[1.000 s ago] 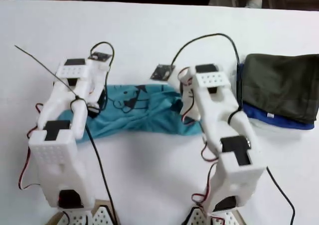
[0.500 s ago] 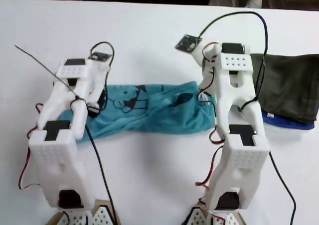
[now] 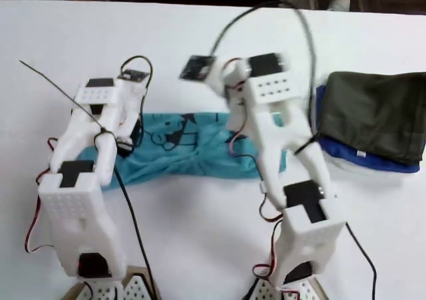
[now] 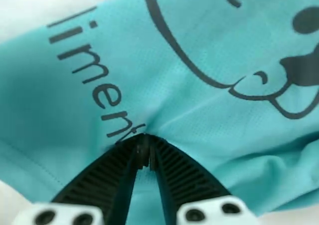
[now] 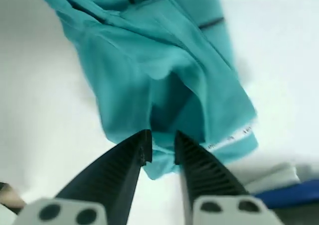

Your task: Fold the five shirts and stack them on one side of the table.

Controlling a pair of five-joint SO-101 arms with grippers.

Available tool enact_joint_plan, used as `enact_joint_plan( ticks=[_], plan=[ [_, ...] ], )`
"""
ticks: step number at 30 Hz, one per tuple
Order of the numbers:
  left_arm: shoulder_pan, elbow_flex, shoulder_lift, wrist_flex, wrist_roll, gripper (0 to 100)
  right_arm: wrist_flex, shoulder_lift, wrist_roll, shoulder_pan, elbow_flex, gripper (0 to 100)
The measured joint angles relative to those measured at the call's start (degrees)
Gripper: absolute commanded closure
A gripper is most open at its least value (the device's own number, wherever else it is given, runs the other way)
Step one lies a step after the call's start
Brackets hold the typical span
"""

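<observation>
Teal shirt (image 3: 193,153) stretched sideways across the tabletop (image 3: 200,40). The left gripper (image 4: 144,152) has its jaws pinching the left end; the right gripper (image 5: 162,147) hovers at the right end, jaws slightly spread.

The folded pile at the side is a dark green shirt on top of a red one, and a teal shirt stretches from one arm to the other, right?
Nearly. The high view shows the dark green shirt lying on a blue shirt, not a red one. The rest holds, the teal shirt included.
</observation>
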Motion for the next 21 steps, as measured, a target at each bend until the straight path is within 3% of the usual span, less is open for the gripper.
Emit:
enact_joint_plan(
  ticks=[12,21],
  plan=[
    [0.00,0.00,0.00,0.00,0.00,97,-1.85,8.79,-0.79,-2.64,2.11,84.4],
    [0.00,0.00,0.00,0.00,0.00,97,-10.29,14.15,0.35,-2.64,-0.18,84.4]
  ],
)
